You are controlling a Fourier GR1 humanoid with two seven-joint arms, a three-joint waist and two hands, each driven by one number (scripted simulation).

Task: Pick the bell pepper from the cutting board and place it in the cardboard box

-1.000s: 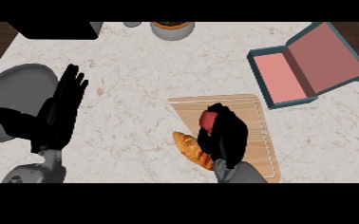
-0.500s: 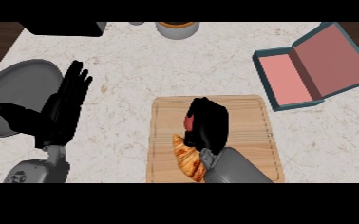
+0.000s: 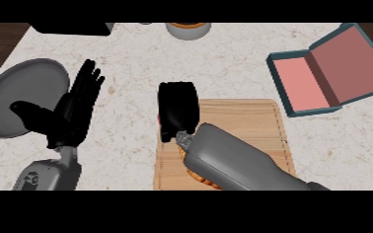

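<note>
One view, head. Right hand [image 3: 178, 109] at cutting board's [image 3: 244, 123] left edge, fingers curled round bell pepper [image 3: 162, 122] (red sliver showing). Step: pick-up. Next: lift, carry right to cardboard box [image 3: 325, 70]. Left hand [image 3: 73, 109] resting, fingers spread.

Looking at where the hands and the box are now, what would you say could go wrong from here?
1. The right hand curls over the bell pepper and hides nearly all of it, so the hold cannot be checked; it may slip.
2. The box lies far to the right, so the carry is long.
3. The forearm covers the pastry on the cutting board and could nudge it when moving.
</note>
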